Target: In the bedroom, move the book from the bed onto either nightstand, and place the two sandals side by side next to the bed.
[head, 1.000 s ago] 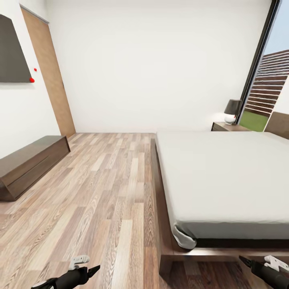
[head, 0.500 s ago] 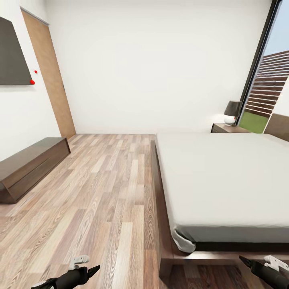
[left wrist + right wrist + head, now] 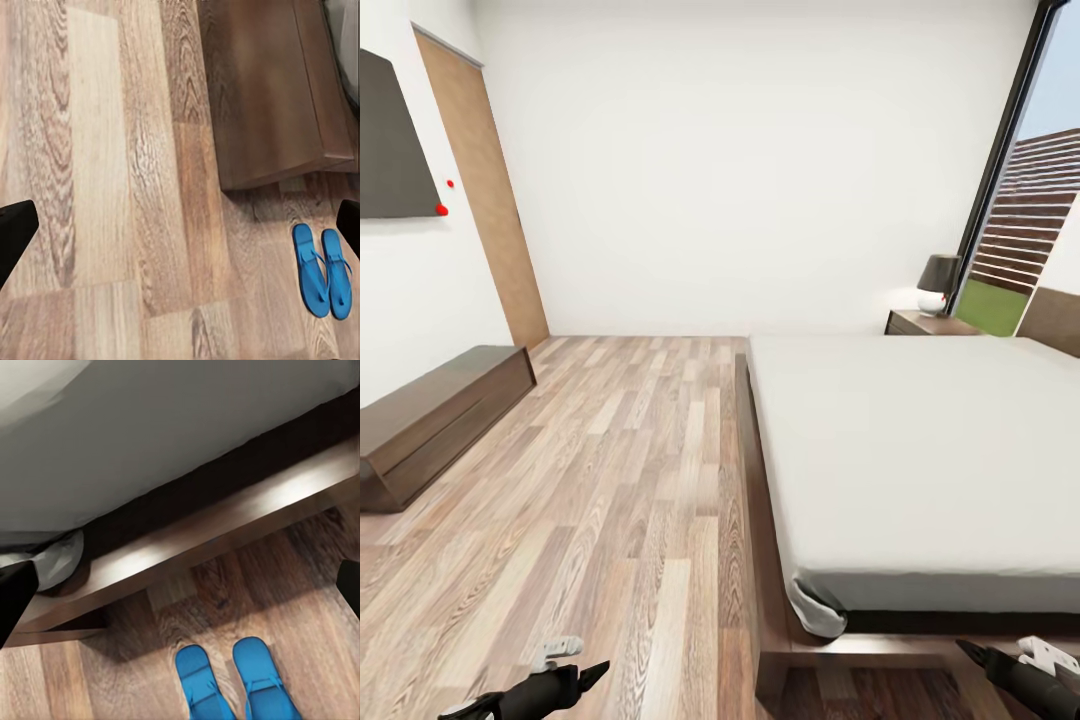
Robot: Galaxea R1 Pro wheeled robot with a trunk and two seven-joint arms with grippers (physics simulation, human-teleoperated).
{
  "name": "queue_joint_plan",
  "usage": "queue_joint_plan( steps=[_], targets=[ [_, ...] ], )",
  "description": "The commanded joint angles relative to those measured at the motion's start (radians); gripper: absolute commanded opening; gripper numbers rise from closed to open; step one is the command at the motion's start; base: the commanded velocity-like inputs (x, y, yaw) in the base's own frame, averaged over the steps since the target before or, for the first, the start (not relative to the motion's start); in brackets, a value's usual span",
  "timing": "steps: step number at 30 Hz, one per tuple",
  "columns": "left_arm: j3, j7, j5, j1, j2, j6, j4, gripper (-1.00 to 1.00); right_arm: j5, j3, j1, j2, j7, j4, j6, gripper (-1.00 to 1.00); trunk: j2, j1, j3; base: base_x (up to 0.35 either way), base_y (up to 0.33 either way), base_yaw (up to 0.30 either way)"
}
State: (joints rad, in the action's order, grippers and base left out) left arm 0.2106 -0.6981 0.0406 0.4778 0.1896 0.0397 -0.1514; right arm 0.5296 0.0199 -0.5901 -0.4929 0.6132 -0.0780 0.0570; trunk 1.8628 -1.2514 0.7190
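Observation:
The bed [image 3: 920, 450], a pale grey mattress on a dark wood frame, takes up the right of the head view. One nightstand [image 3: 925, 322] stands at its far corner by the window. Two bright blue sandals [image 3: 201, 681] [image 3: 262, 679] lie side by side on the plank floor just off the bed frame [image 3: 225, 532]. The left wrist view shows the same pair [image 3: 322, 271] beyond the frame's corner [image 3: 270, 90]. My left gripper [image 3: 180, 225] and right gripper [image 3: 180, 585] hang open and empty above the floor, low in the head view [image 3: 575, 668] [image 3: 1000, 660]. The book is out of view.
A dark-shaded lamp [image 3: 938, 280] sits on the nightstand. A long low dark cabinet [image 3: 430, 420] runs along the left wall under a dark wall panel [image 3: 390, 150]. A wooden door [image 3: 485, 200] is at the far left corner. Open plank floor [image 3: 620, 480] lies between cabinet and bed.
The whole head picture has slid down a little, so the camera has moved. Both grippers keep their places and stay open.

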Motion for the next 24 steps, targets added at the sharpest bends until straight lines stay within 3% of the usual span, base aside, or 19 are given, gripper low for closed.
queue_joint_plan(
  steps=[1, 24],
  targets=[
    [-0.002, -0.003, 0.004, 0.001, 0.0, 0.003, 0.002, 1.0, 0.0, 0.002, -0.002, 0.0, 0.005, -0.005, 0.006, 1.0, -0.007, 0.004, -0.002, 0.0, 0.0, 0.0],
    [-0.002, -0.003, 0.004, 0.001, 0.0, 0.003, 0.002, 1.0, 0.0, 0.002, -0.002, 0.0, 0.006, -0.005, 0.006, 1.0, -0.168, 0.092, -0.074, 0.0, 0.0, 0.0]
  ],
)
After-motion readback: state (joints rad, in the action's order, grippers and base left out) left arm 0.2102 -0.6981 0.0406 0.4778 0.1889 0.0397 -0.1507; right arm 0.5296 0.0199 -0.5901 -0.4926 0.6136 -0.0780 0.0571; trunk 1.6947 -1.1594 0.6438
